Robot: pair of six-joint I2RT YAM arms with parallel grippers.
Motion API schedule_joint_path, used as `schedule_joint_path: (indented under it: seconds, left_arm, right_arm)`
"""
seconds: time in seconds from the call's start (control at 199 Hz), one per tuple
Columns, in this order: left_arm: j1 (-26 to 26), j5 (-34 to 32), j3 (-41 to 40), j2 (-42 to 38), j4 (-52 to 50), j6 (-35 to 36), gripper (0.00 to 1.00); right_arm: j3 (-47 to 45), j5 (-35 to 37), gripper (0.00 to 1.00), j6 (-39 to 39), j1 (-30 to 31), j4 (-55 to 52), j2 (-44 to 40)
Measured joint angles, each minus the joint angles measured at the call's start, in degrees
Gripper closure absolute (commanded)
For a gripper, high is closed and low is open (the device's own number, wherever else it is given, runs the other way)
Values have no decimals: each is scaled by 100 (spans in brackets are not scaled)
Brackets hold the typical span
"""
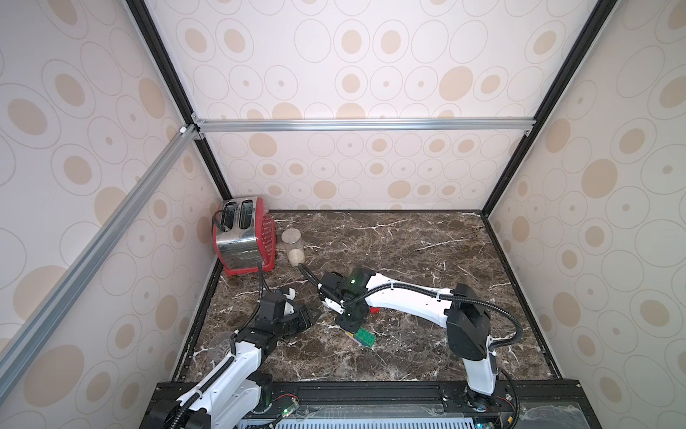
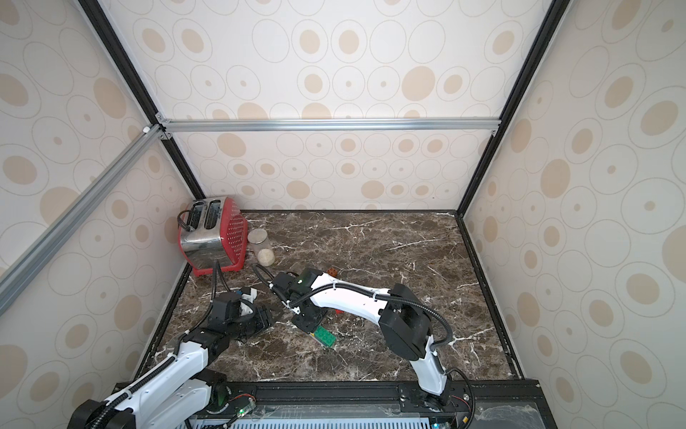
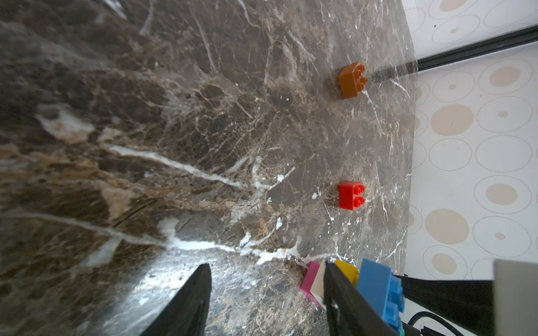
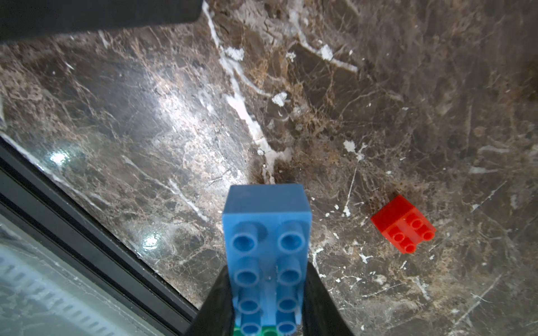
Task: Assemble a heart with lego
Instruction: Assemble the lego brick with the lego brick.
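Note:
The heart (image 1: 363, 337) is held up off the marble table as a cluster of joined lego with green (image 2: 326, 337), yellow, pink (image 3: 310, 283), white and blue bricks. My right gripper (image 4: 267, 269) is shut on the long blue brick (image 4: 267, 232) on top of that cluster, above the green one. My left gripper (image 3: 266, 267) stands open and empty just left of the cluster; whether its near finger touches the pink and white bricks I cannot tell. A loose red brick (image 4: 403, 227) lies close by and an orange brick (image 3: 352, 80) farther back.
A red and chrome toaster (image 1: 243, 237) stands in the back left corner with a glass jar (image 1: 293, 247) beside it. Patterned walls close three sides of the table. A black rail (image 1: 371, 386) runs along the front edge.

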Motion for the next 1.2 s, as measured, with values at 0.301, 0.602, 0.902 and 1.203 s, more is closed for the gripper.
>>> schedule_joint_path:
  seconds: [0.301, 0.602, 0.902, 1.203]
  left_arm:
    - [0, 13, -26, 2, 4, 0, 38]
    - [0, 39, -59, 2, 33, 0, 38]
    - [0, 55, -63, 0, 57, 0, 38]
    - [0, 52, -63, -4, 85, 0, 38]
  right_arm:
    - [2, 170, 76, 284, 114, -9, -22]
    - [-55, 243, 77, 540, 136, 52, -31]
    - [-151, 238, 78, 662, 160, 127, -63]
    - [-190, 286, 78, 745, 205, 170, -81]
